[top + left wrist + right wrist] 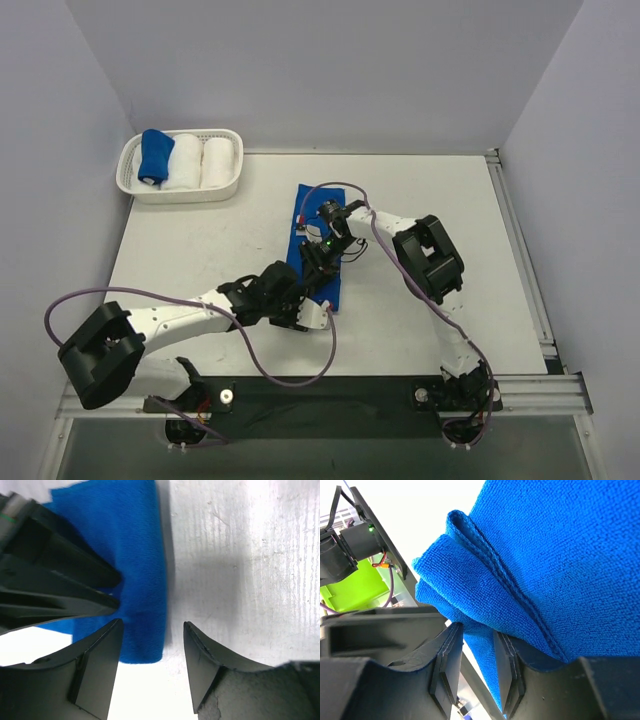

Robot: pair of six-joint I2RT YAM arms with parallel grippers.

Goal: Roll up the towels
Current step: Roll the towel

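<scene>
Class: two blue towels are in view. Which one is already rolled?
The blue towel in the white basket, a short fat bundle beside two white rolls. The other blue towel lies unrolled on the table.

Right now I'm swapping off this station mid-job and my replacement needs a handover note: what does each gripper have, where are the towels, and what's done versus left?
Right gripper: shut on a folded edge of the flat towel.
Left gripper: open, straddling that towel's side edge, one finger over cloth and one over bare table, gripping nothing.
Towels: the flat towel lies mid-table. The rolled towel sits in the white basket at the far left, beside two white rolls.
Done: one blue towel rolled and in the basket.
Left: the flat towel is not yet rolled.
</scene>
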